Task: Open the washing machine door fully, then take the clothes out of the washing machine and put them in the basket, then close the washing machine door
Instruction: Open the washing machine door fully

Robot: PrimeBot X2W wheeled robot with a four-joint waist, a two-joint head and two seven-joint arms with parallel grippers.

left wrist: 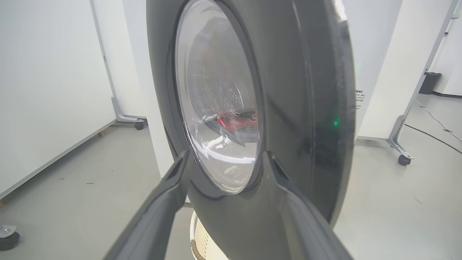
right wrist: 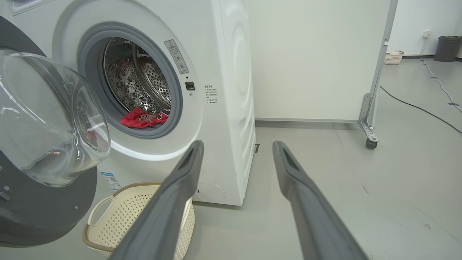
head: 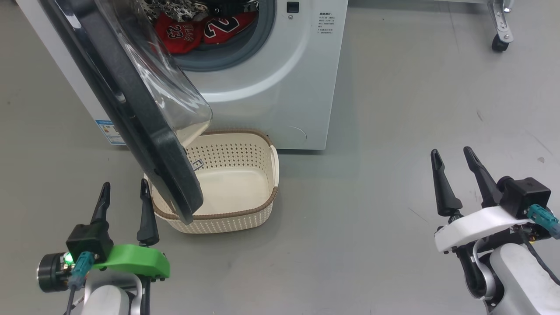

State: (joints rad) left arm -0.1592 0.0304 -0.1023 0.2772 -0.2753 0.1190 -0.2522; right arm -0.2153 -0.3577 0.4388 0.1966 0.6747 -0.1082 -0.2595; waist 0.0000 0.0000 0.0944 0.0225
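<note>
The white washing machine stands at the top of the head view, its door swung partly open towards me, black rim and clear glass bowl hanging over the basket. Red clothes lie in the drum; they show too as clothes in the right wrist view. The cream basket is empty, on the floor in front of the machine. My left gripper is open, low at the left, just short of the door's outer face. My right gripper is open, far right, holding nothing.
Grey floor spreads between the basket and my right arm. A white wheeled partition stands right of the machine, with a cable on the floor beyond it. Another caster shows at the head view's top right.
</note>
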